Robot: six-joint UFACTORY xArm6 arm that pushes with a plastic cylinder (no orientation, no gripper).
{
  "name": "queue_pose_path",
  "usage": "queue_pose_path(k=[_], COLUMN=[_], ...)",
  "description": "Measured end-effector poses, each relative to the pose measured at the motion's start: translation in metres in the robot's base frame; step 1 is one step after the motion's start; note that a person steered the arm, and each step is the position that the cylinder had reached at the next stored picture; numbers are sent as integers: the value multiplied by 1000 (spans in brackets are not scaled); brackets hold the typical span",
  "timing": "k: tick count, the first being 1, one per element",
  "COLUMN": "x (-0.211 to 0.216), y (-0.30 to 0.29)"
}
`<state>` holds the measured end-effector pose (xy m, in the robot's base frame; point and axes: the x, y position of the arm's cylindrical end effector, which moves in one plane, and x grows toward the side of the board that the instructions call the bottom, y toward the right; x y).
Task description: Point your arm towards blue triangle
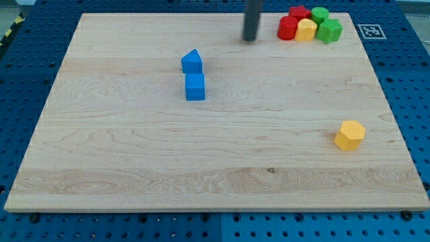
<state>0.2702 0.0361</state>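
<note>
The blue triangle (192, 61) sits on the wooden board (121, 154) left of centre, in the upper part. A blue cube (195, 87) lies just below it, almost touching. My tip (250, 38) is the lower end of a dark rod coming down from the view's top edge. It stands to the right of the blue triangle and a little higher in the view, well apart from it.
A tight cluster at the top right holds a red block (299, 12), another red block (287, 27), a yellow block (306, 29), a green block (320, 14) and another green block (330, 30). A yellow hexagonal block (349, 135) lies at the right.
</note>
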Motion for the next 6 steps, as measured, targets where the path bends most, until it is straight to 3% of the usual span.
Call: queue_pose_path(k=[1, 2, 3, 6], x=[7, 67, 106, 79], y=[-78, -132, -146, -47])
